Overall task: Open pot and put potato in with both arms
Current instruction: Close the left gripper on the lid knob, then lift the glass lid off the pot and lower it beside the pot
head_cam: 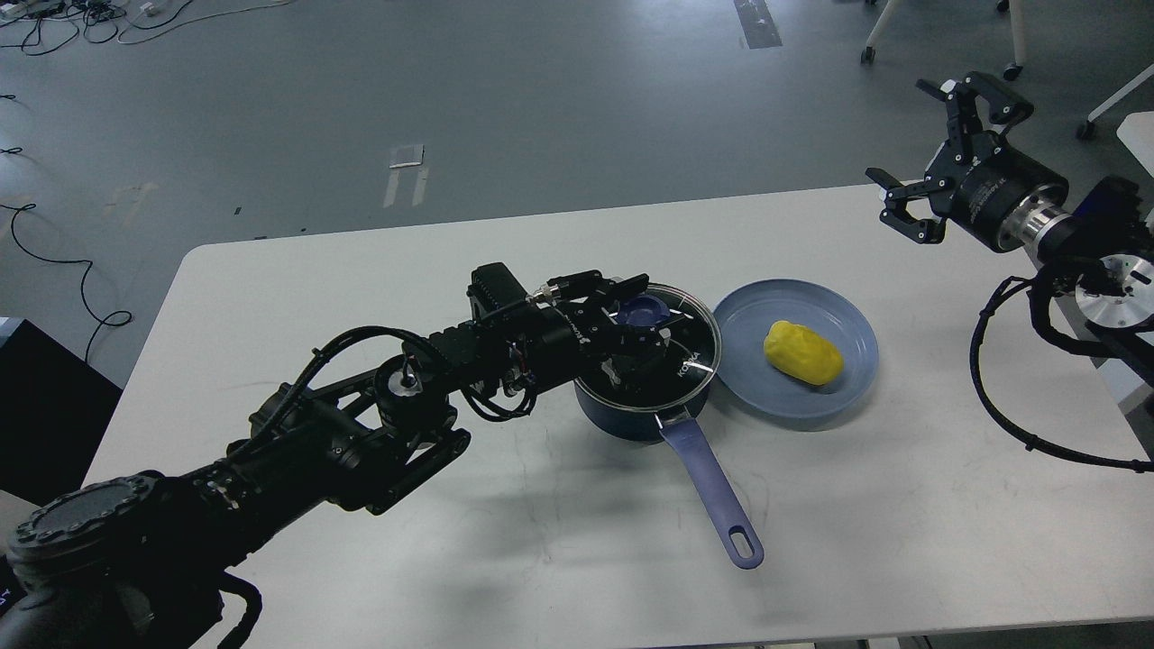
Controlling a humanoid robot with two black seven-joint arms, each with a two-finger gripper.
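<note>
The dark navy pot (624,420) stands mid-table with its glass lid (696,342) on and its lavender handle (712,491) pointing toward me. My left gripper (642,317) reaches in from the left over the lid. Its jaws are spread on either side of the blue knob (642,312), and contact is not clear. The yellow potato (802,353) lies on a flat blue plate (766,397) right of the pot. My right gripper (918,142) is open and empty, held high over the table's far right corner, well away from the potato.
The white table (541,559) ends at a far edge just behind the pot and plate. The right arm's cable (992,406) loops over the table's right edge. Chair legs (1014,36) and floor cables lie beyond the table.
</note>
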